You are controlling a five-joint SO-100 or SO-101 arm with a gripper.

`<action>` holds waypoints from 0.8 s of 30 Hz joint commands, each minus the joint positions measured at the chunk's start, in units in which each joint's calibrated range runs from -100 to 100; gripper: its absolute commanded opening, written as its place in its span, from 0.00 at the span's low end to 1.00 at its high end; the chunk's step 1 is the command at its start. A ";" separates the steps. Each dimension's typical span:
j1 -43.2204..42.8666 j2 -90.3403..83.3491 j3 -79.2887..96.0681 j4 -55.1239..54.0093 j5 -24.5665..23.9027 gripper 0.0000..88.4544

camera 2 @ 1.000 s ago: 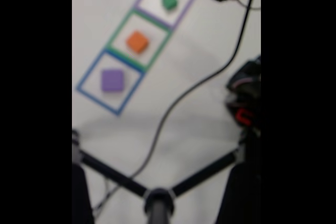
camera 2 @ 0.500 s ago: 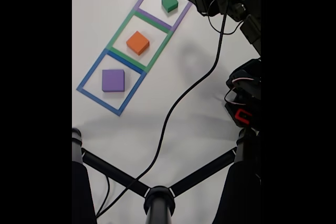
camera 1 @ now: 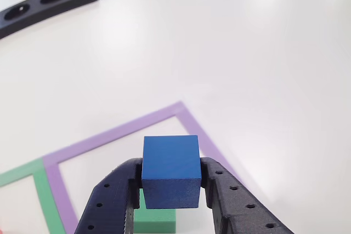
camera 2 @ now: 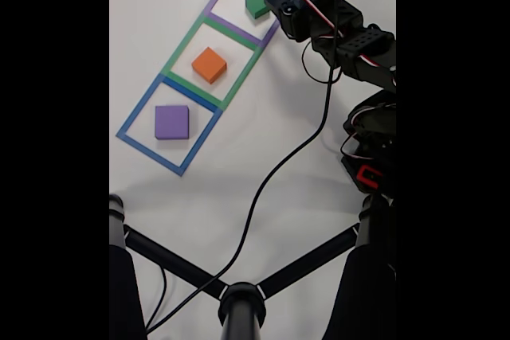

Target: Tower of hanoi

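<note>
The gripper (camera 1: 169, 204) is clamping the blue cube (camera 1: 170, 171) by its flat left and right faces, above the green block (camera 2: 256, 4); the cube is probably light, rigid, smooth.

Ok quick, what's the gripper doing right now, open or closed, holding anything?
Gripper: closed on the small blue cube, held above the purple-outlined square.

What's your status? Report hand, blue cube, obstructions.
Hand shut on blue cube, held above the table. Cube over purple square, green block just beneath it. Nothing in the way.
</note>
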 commanded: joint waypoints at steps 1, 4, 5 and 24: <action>-0.45 6.19 -0.29 -11.58 0.79 0.00; -0.83 11.56 -0.65 -17.82 0.79 0.01; -0.90 12.93 -0.83 -19.35 0.79 0.01; -1.97 27.51 -6.11 -30.28 0.79 0.01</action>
